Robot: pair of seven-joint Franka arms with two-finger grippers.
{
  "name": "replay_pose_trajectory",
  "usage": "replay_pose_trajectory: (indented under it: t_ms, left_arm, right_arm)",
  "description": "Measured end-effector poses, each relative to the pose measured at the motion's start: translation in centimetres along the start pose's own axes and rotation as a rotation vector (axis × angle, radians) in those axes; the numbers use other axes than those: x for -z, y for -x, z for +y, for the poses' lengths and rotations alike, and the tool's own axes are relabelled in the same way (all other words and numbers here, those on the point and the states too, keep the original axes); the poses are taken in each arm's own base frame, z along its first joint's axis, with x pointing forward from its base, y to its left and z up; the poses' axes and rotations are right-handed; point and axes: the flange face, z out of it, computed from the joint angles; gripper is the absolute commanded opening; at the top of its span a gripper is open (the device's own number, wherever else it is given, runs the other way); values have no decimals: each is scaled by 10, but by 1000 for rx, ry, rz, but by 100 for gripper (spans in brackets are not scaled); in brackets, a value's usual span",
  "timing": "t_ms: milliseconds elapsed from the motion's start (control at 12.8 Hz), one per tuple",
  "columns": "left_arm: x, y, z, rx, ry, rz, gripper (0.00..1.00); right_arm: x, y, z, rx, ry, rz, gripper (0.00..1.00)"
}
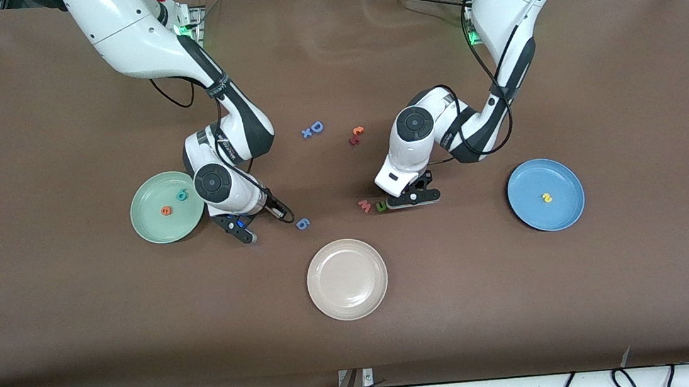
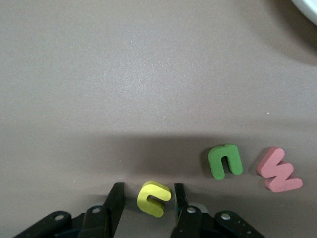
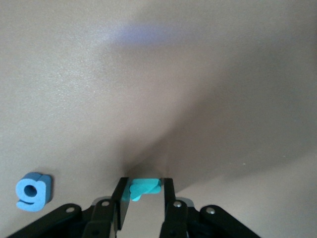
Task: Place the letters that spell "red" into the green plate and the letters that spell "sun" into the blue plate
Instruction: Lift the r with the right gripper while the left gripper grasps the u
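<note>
My left gripper is low at the table beside the green "n". In the left wrist view its fingers stand on either side of the yellow "u", open, with a gap on one side; the green "n" lies close by. The blue plate holds the yellow "s". My right gripper is next to the green plate, shut on the thin teal "r". The orange "e" and teal "d" lie in the green plate.
A pink "w" lies by the green "n". A blue "g" sits near my right gripper. The beige plate is nearer the front camera. A blue "D" and an orange "c" lie toward the bases.
</note>
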Motion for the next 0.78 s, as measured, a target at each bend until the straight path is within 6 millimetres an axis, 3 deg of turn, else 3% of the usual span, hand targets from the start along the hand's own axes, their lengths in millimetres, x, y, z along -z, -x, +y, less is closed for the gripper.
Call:
replay_pose_trajectory:
  t_ms: [391, 626, 783]
  left_arm:
    - [0, 0, 0, 2, 0, 1, 42]
    - [1, -1, 0, 4, 1, 1, 39]
    - [1, -1, 0, 9, 1, 1, 37]
  right_arm:
    - [-4, 1, 0, 1, 1, 0, 38]
    - [-4, 1, -1, 2, -3, 2, 6]
    - [-3, 1, -1, 3, -6, 4, 5]
